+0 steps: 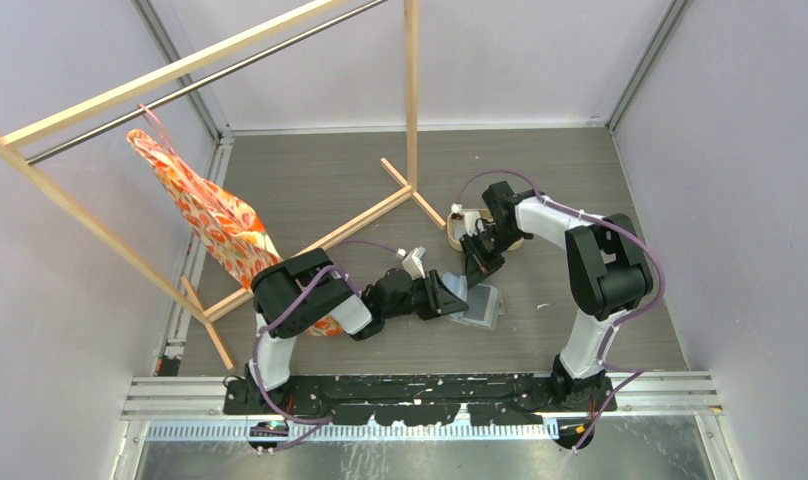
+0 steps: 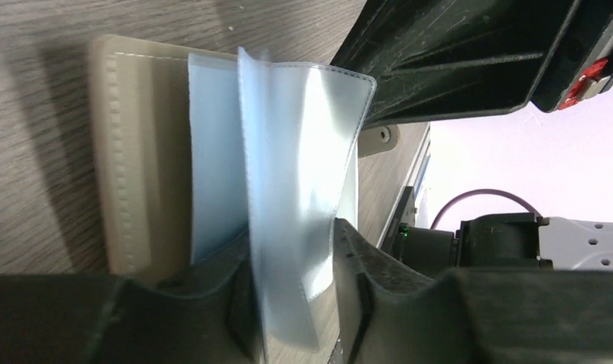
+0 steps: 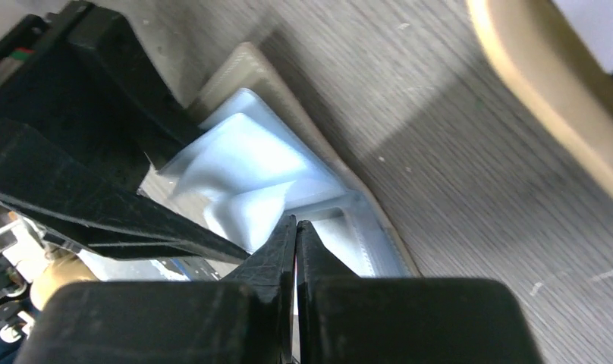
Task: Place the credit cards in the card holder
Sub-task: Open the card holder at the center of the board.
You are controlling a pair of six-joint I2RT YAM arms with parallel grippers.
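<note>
1. The desk [image 1: 310, 190] carries a wooden rack [image 1: 412, 100] at the upper left of the top view, well apart from the work.
2. An oval tray [image 1: 454, 238] sits just above centre, beside the right arm but not blocking it.
3. The card holder [image 1: 483, 308] lies open at centre.
4. The left claw [image 2: 292, 254], reaching in from the left, is slightly open, with a clear sleeve [image 2: 296, 152] standing up off the holder between its jaws.
5. The right claw [image 3: 296, 235] hangs just above that opening, tips pointing down at it. Its jaws are pressed together.
6. A thin pale line shows between them, perhaps one of the credit cards edge-on; I cannot tell.
</note>
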